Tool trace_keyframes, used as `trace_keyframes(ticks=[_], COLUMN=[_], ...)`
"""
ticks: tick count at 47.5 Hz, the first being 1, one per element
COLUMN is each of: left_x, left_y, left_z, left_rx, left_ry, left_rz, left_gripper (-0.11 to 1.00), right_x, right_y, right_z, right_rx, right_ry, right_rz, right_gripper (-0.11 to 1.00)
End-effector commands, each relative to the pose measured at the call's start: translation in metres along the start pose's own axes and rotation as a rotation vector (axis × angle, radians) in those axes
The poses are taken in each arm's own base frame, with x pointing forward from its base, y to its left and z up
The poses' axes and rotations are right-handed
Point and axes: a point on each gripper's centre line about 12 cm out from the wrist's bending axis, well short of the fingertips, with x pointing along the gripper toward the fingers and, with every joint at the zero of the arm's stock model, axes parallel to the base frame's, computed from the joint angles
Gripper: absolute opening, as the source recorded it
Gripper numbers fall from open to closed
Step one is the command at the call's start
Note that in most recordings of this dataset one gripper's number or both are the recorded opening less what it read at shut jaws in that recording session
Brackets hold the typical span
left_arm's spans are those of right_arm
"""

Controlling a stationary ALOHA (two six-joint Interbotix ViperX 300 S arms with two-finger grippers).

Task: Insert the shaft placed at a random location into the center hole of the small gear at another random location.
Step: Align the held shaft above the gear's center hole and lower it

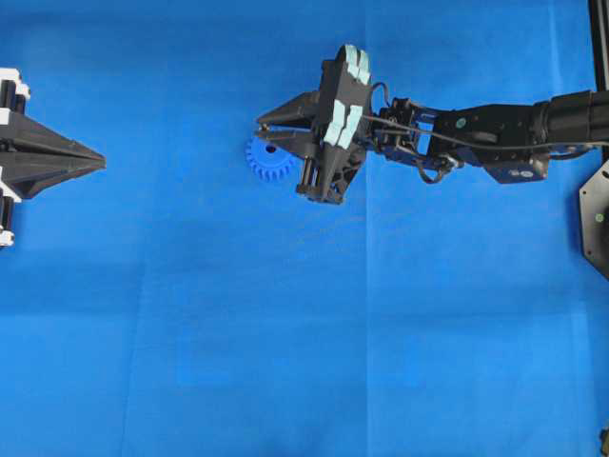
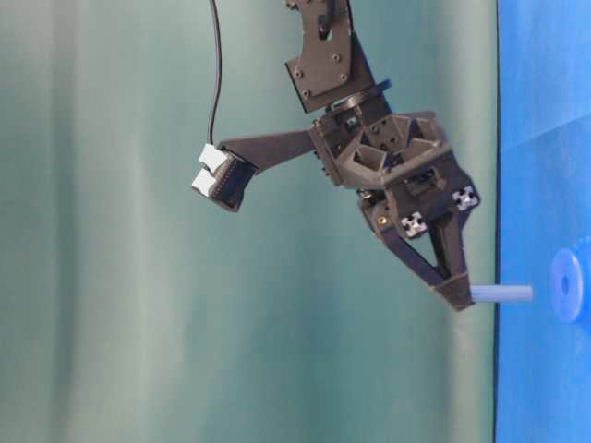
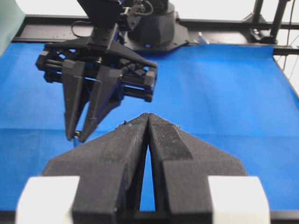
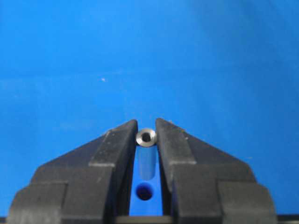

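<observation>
The right gripper is clenched on the shaft, its two black fingers closed to a narrow gap with the pin pinched right at their tips. In the right wrist view the shaft's shiny ringed end sits between the fingertips, and its pale body runs down the gap toward the center hole, which shows as a dark round spot on blue below it. In the table-level view the shaft sticks out from the gripper tip toward the small gear, with a clear gap between the pin's free end and the gear's face; the pin is roughly level with the hub.

From overhead, the small gear lies flat on the blue tabletop, left of the scene's middle and toward the far side, partly covered by the right gripper's fingers, which reach over its upper right teeth.

The left gripper is at the far left edge, well apart from the gear, its fingers pressed together into a point and holding nothing. In the left wrist view its fingertips meet, with only a thin slit behind them.
</observation>
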Motion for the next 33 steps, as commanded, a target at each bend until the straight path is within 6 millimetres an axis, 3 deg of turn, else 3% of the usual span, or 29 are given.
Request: trace_keyframes(ticks=[1,21,33], left_x=[0.001,0.001,0.002], left_y=[-0.001,0.0,0.0], left_z=[0.003,0.004,0.004], left_rx=[-0.002,-0.005,-0.003], left_ry=[-0.008,-0.012,-0.012], left_rz=[-0.003,-0.001,-0.002], left_gripper=[0.0,0.0,0.0], right_x=[-0.005,0.009,0.01], right_y=[0.004,-0.002,-0.002], right_z=[0.02,-0.011,-0.013], right_rx=[0.002,0.027,0.029], right_ry=[-0.062,-0.029,-0.026], right_rz=[0.01,-0.021,-0.022], right_gripper=[0.03,0.03,0.03])
